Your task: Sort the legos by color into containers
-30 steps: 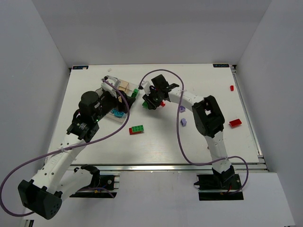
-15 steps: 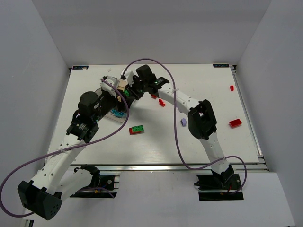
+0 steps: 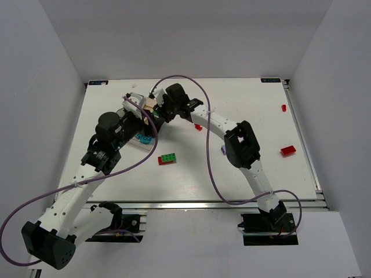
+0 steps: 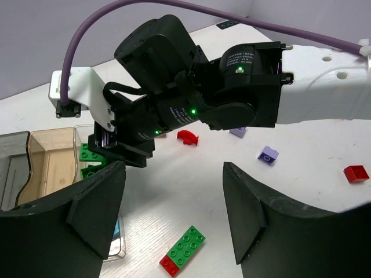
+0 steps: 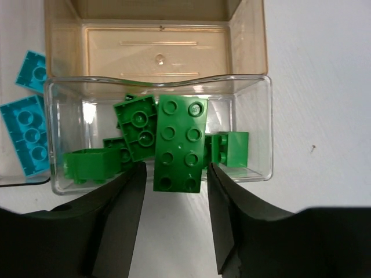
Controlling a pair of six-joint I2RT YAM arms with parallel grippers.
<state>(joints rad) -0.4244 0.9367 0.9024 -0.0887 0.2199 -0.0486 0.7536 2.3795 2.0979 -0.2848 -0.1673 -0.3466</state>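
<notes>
A flat green lego (image 5: 179,142) hangs over the near rim of the clear compartment (image 5: 261,127) of the containers, which holds several green legos. My right gripper (image 5: 177,191) is open; its fingers flank the brick with a thin gap on each side. In the top view it (image 3: 164,110) hovers at the tray (image 3: 152,106). My left gripper (image 4: 174,214) is open and empty, above a green-and-red brick (image 4: 184,249). Cyan legos (image 5: 32,139) lie in the compartment to the left.
The brownish compartment (image 5: 156,46) behind the clear one holds nothing. Loose on the table are red legos (image 3: 198,127) (image 3: 287,150) (image 3: 283,108) and two purple ones (image 3: 222,149). The right arm's wrist (image 4: 174,110) fills the space just ahead of my left gripper.
The right arm swung left from the table's middle to the tray, carrying the green brick. Its jaws have eased apart a little. The left arm stayed put.
</notes>
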